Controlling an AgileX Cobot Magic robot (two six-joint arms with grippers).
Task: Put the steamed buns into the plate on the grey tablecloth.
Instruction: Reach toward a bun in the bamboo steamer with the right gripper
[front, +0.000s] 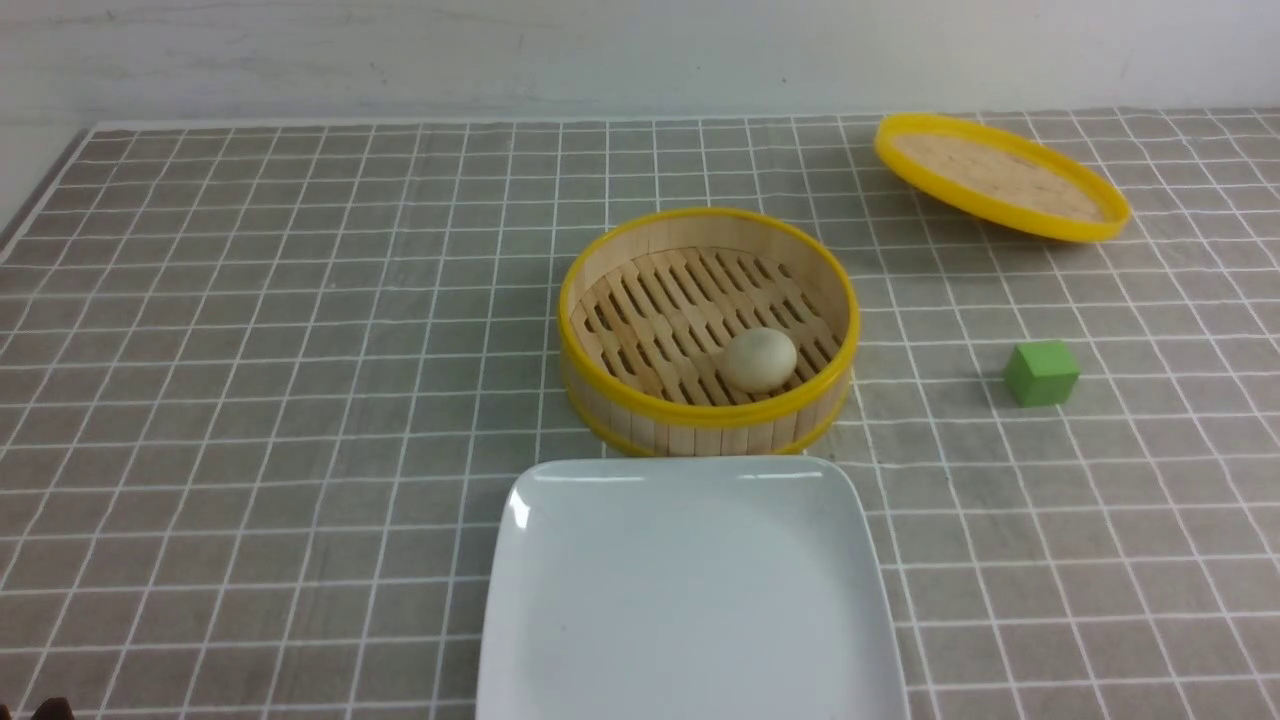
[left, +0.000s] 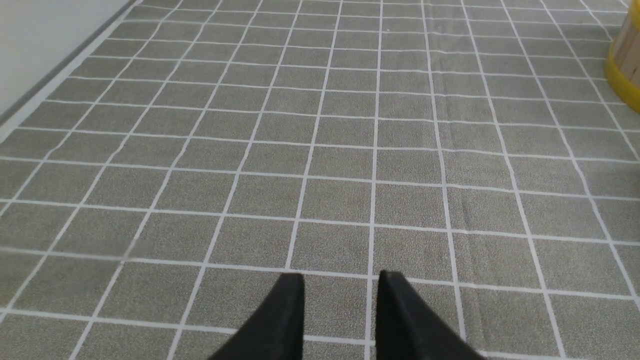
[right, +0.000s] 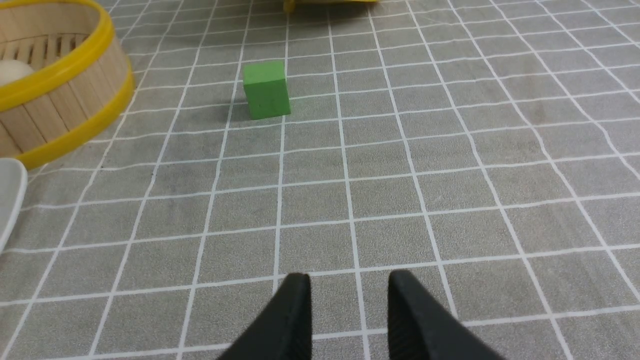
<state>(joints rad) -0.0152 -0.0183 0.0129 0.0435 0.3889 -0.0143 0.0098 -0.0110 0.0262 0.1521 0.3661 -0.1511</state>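
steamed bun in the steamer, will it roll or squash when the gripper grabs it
The steamed bun looks round and smooth, so it would probably roll if nudged, though the wall of the bamboo steamer should contain it. Its matte dough-like surface suggests it may dent under a firm squeeze. Being small, it is likely light.

- Setting resembled a staged lab tabletop.
- Indicators were: plain white wall (front: 600, 50), grid-lined grey tablecloth (front: 250, 350), green cube (front: 1041, 373) placed near bamboo steamer (front: 700, 428).
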